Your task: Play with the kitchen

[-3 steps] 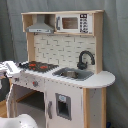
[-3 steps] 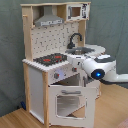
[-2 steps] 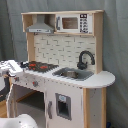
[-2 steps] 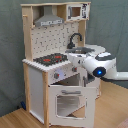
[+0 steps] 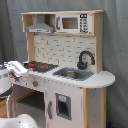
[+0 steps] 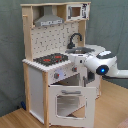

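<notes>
The kitchen (image 5: 62, 75) (image 6: 57, 65) is a big toy made of white and light wood. It stands on a wooden floor (image 6: 15, 120) in front of a grey curtain (image 5: 115, 40). On top of it is a black stove with red rings (image 5: 41, 65) (image 6: 51, 59). Beside the stove is a silver sink (image 5: 72, 74) (image 6: 85, 49) with a black tap (image 5: 85, 57) (image 6: 75, 39). Above the stove hangs a grey hood (image 5: 41, 27) (image 6: 49, 20), and next to the hood is a small microwave (image 5: 74, 23) (image 6: 76, 11). The back wall is white with a brick-tile pattern. In the second exterior view the oven door (image 6: 67, 102) with its window hangs open at the front, under the knobs (image 6: 62, 75).

The white robot arm (image 6: 102, 64) reaches in from the second exterior view's right. Its end effector (image 5: 15, 69) (image 6: 75, 59) sits right at the front edge of the stove, on the corner by the knobs. It is very close to the kitchen. I cannot tell if its fingers are open or closed.
</notes>
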Robot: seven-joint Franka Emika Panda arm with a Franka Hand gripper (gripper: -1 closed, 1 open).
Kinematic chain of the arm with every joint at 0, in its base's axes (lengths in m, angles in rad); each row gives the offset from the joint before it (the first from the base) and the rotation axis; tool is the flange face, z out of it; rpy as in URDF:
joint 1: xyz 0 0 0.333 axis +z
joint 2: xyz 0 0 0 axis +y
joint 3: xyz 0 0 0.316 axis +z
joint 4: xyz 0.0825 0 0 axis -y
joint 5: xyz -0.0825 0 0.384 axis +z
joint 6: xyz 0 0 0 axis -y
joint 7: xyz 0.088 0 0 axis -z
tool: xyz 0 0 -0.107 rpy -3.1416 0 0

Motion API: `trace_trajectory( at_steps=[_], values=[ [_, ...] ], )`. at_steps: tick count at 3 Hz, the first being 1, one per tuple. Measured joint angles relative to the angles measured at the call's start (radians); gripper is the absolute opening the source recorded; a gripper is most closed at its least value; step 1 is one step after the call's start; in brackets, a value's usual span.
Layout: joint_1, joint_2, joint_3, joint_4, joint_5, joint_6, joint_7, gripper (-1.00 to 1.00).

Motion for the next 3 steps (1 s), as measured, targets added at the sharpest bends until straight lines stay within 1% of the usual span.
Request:
trace_trajectory(
  at_steps=[1, 2, 3],
  values=[
    [-0.004, -0.014, -0.067, -0.037, -0.001, 0.07, -0.007, 1.0],
    [-0.024, -0.015, -0.148, -0.061, -0.001, 0.145, -0.018, 1.0],
    [-0.093, -0.001, -0.209, -0.057, 0.028, 0.175, -0.003, 1.0]
  ],
)
